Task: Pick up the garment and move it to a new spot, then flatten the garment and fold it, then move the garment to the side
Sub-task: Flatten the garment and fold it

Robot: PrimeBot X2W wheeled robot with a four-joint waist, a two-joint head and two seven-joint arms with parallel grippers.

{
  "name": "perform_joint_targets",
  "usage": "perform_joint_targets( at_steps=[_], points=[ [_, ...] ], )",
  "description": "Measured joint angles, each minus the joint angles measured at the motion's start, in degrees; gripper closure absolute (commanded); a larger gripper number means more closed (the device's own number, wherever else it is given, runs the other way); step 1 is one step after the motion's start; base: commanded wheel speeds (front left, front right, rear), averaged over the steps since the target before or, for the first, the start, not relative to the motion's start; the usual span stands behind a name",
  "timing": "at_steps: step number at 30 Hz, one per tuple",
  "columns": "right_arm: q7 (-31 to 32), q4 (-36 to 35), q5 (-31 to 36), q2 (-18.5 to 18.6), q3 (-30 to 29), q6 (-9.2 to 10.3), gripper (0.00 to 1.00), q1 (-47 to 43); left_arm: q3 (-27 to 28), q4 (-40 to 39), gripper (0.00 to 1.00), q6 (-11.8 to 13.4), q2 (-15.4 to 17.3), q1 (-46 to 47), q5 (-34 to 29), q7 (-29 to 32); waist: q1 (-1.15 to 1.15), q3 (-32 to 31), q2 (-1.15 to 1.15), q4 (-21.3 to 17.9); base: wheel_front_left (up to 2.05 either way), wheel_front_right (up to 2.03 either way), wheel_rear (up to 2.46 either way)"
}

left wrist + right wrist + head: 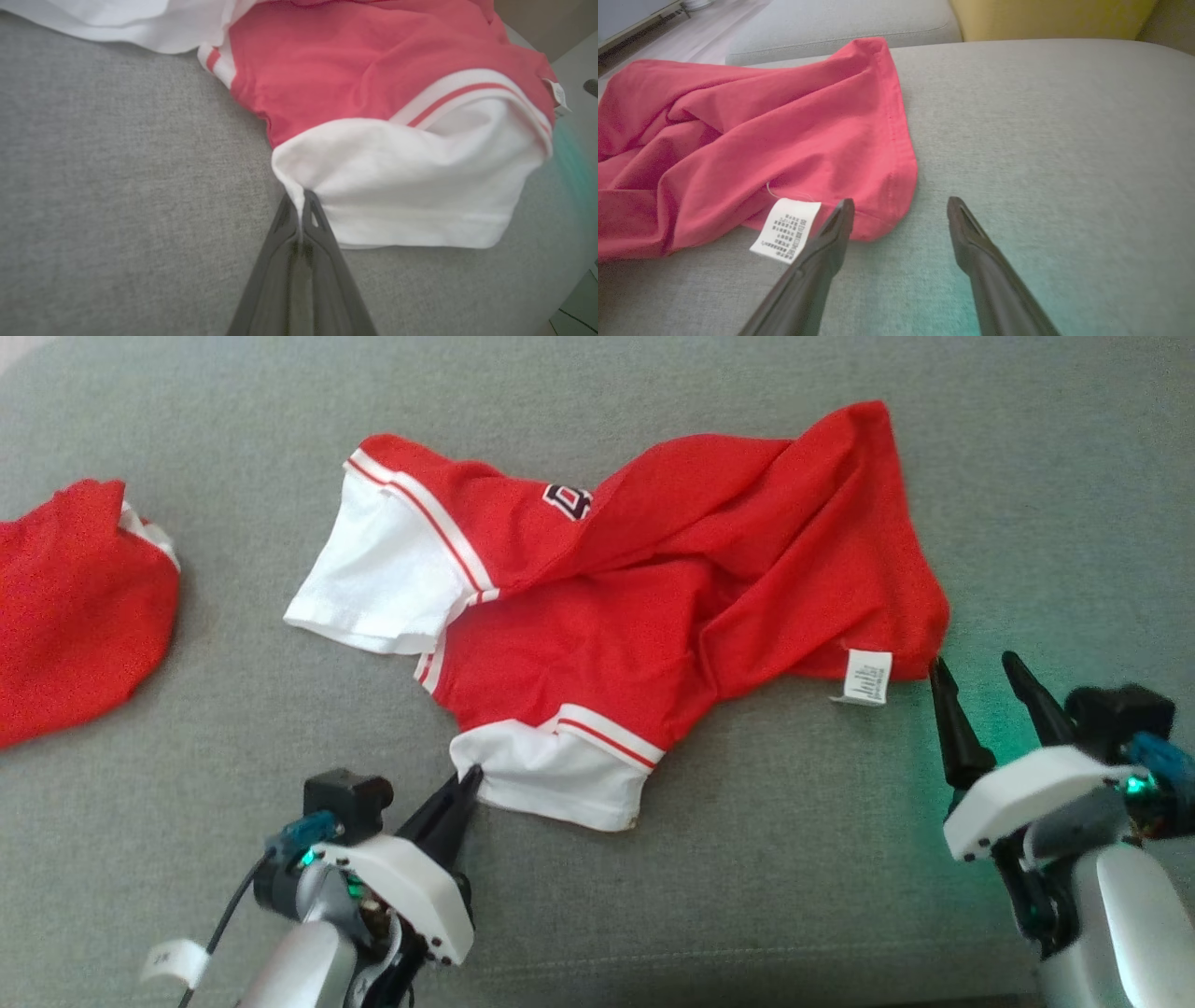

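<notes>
The garment point(653, 579) is a red shirt with white sleeves and red-striped white trim, lying crumpled on the grey cushion. My left gripper point(470, 777) is shut on the corner of the near white sleeve point(411, 186), which the left wrist view shows pinched between the fingertips point(301, 205). My right gripper point(976, 665) stands open at the shirt's right hem corner, just right of the white care label point(866, 677). In the right wrist view the garment point(761, 140) lies left of the open gripper point(901, 207), whose left finger sits next to the label point(787, 228).
A second red garment point(75, 607) lies at the far left of the grey cushion point(187, 803). A cushion seam runs along the near edge. The right wrist view has a yellow pillow point(1050, 18) behind the cushion and floor at the upper left.
</notes>
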State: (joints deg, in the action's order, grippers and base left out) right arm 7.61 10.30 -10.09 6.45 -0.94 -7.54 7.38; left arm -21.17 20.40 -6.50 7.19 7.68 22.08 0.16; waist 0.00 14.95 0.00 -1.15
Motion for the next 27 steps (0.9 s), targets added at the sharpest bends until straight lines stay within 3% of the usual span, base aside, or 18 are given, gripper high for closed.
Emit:
perform_joint_targets(
  at_steps=[15, 16, 17, 18, 19, 27],
  points=[
    [7.0, 6.55, -0.16, 1.12, 0.45, 0.0, 0.0, 5.27, -1.52, 0.29, 1.0, -0.13, -0.19, 3.35, -0.22, -2.07, 0.0, 3.28, 0.0, 2.9, 0.0, 0.0, 0.0],
    [7.37, 6.47, -0.19, 1.09, 0.36, 0.0, 0.19, 5.27, -1.55, 0.38, 1.0, -0.13, -0.19, 3.4, -0.21, -2.37, 0.0, 3.28, 0.0, 2.99, 0.0, 0.0, 0.0],
    [7.76, 6.36, -0.43, 1.0, 0.29, 0.0, 0.51, 5.27, -1.56, 0.47, 1.0, -0.12, -0.19, 3.4, -0.2, -2.56, 0.0, 3.26, 0.0, 3.04, 0.0, 0.0, 0.0],
    [8.16, 6.16, -0.69, 0.91, 0.3, 0.0, 0.69, 5.26, -1.55, 0.57, 1.0, -0.11, -0.18, 3.4, -0.16, -2.8, 0.0, 3.23, 0.0, 3.06, 0.0, 0.0, 0.0],
    [8.21, 5.92, -0.8, 0.79, 0.29, 0.0, 1.0, 5.21, -1.54, 0.63, 1.0, -0.04, -0.16, 3.4, -0.14, -3.07, 0.0, 3.22, 0.0, 3.07, 0.0, 0.0, 0.0],
    [4.39, 0.2, -1.74, -0.18, -0.79, 0.0, 1.0, 3.92, 0.77, -1.61, 1.0, 2.6, 1.37, 3.3, -0.48, -7.9, 0.0, 1.64, 0.0, 2.7, 0.0, 0.0, 0.0]
  ],
)
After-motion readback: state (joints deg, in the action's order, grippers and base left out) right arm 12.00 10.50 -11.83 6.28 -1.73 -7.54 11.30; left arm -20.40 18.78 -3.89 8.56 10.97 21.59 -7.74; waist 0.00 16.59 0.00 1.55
